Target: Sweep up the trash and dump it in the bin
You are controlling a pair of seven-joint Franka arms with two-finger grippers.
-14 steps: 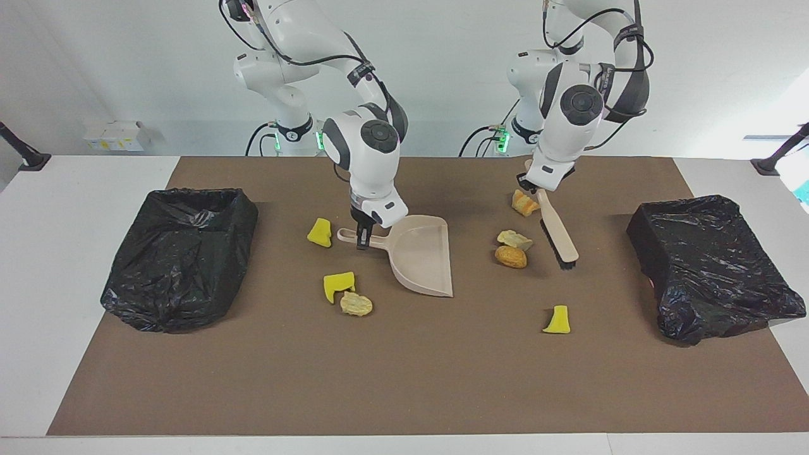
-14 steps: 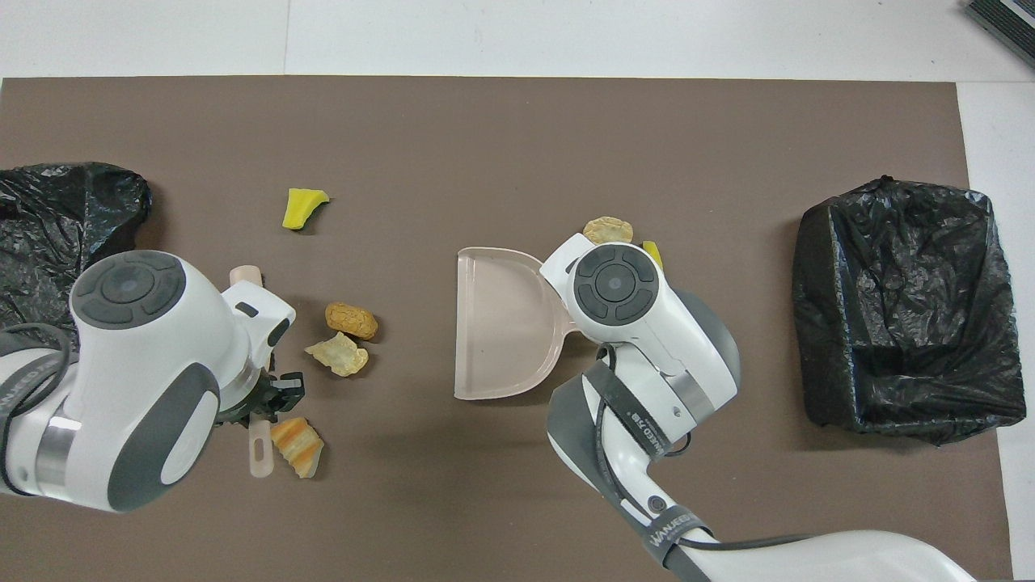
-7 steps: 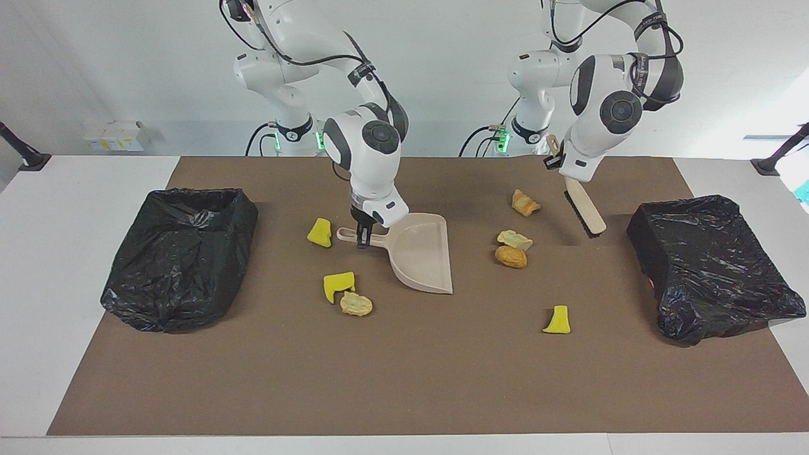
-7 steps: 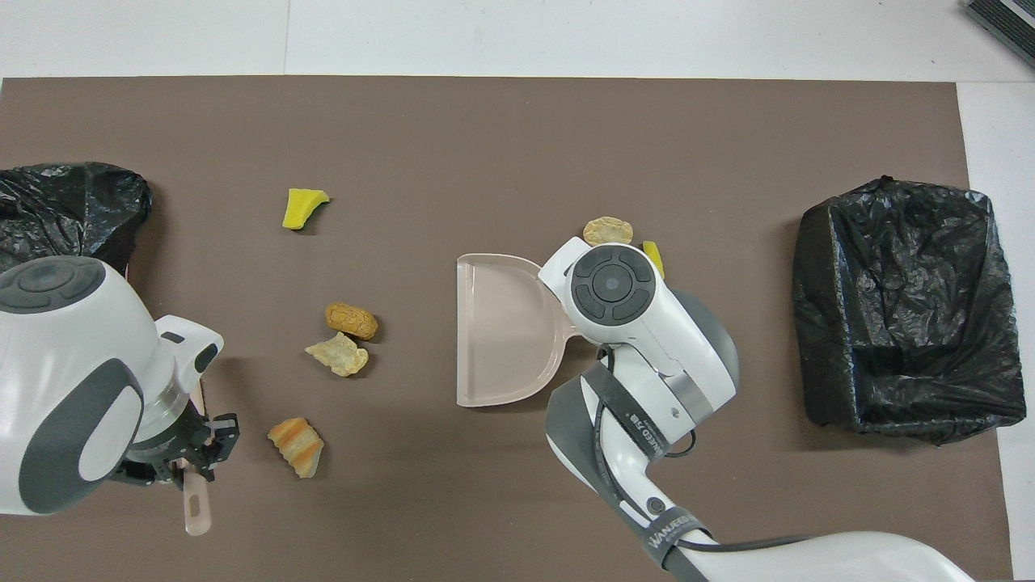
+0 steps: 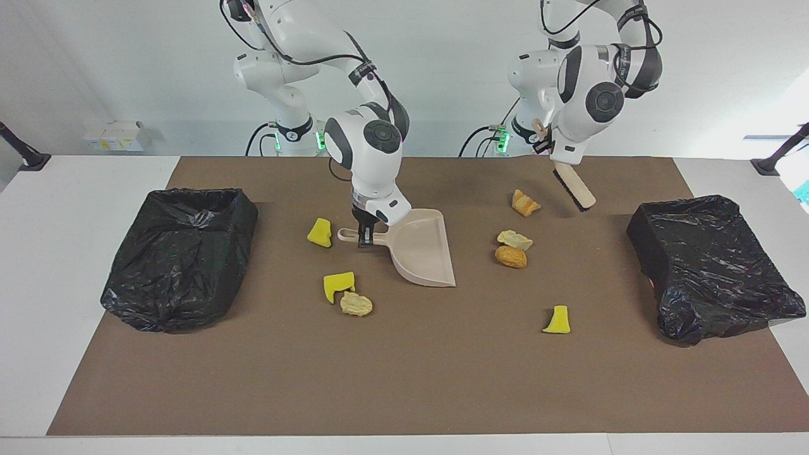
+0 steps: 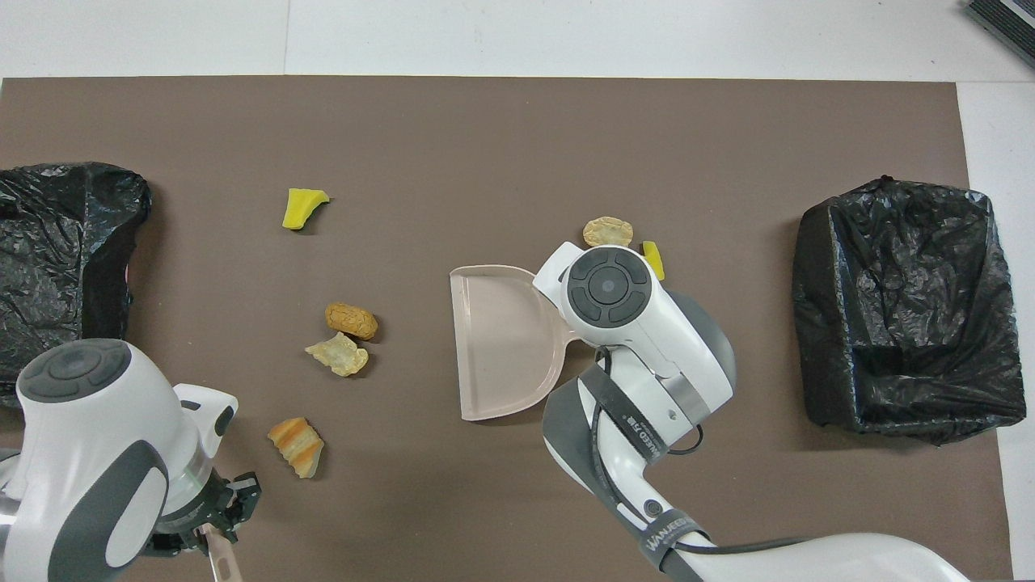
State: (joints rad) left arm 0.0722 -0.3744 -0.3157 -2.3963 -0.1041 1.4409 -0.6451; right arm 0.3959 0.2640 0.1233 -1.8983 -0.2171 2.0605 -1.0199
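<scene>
The left gripper [image 5: 548, 146], clamped on the handle of the beige wooden brush [image 5: 574, 186], holds the brush clear of the brown mat [image 5: 404, 379] and has drawn it back toward the robots' edge; a second ago its bristles were already above the mat beside the scraps. The right gripper [image 5: 364, 239] stays clamped on the handle of the beige plastic dustpan [image 5: 423, 249], which has turned slightly near the mat's middle and is still empty. None of the trash is collected: a striped orange-tan lump [image 5: 524, 203], a pale crust [image 5: 514, 239] touching a golden-brown lump [image 5: 510, 256], and a yellow chunk [image 5: 557, 320] lie toward the left arm's end; two yellow chunks [image 5: 320, 232] [image 5: 337, 285] and a tan lump [image 5: 356, 304] lie around the dustpan's handle. Both black-lined bins [image 5: 180, 253] [image 5: 708, 265] sit at the mat's ends. The move looks like repositioning before a sweeping stroke toward the pan.
</scene>
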